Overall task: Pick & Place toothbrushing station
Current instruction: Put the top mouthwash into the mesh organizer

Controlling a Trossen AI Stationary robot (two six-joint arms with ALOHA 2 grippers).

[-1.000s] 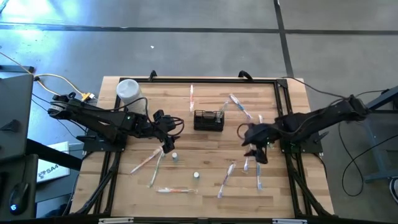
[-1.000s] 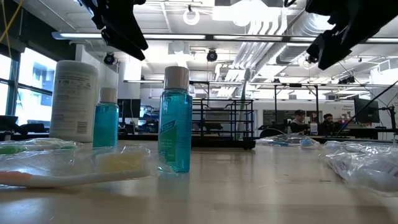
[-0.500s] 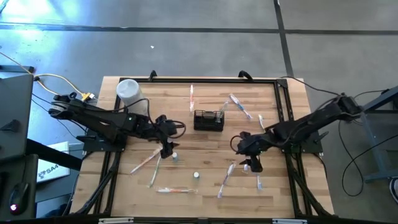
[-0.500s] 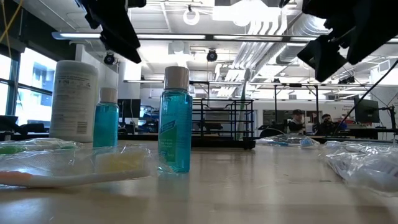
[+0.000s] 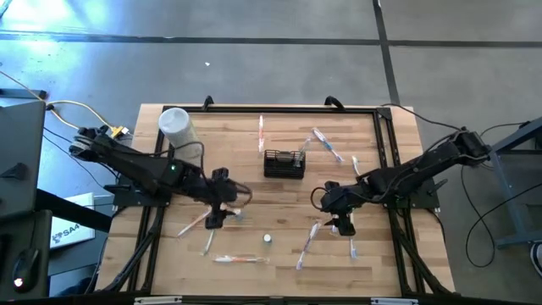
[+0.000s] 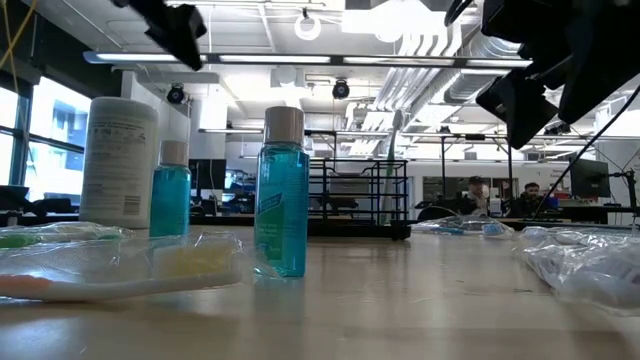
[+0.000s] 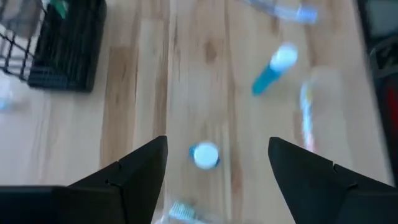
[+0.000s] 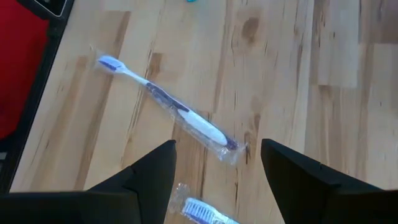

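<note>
Down at the near side of the desk, I've got wrapped toothbrushes scattered about and two small blue bottles standing upright, one well clear, the other right by my left tool. That left tool hangs over the desk with its fingers spread wide, nothing between them; through its wrist camera I see a white bottle cap straight below. My right tool hovers on the other side, fingers parted and empty, above a wrapped toothbrush. Farther back, mid-desk, sits the toothbrushing station, the black mesh caddy, upright, with something slim poking from it, both tools well apart from it. Beyond that, the white container stands at the far left corner. My worry: swinging the left tool toward the caddy could clip that nearby bottle and topple it, and a shallow pinch on thin wire mesh may slip or tilt the caddy, spilling its contents.
</note>
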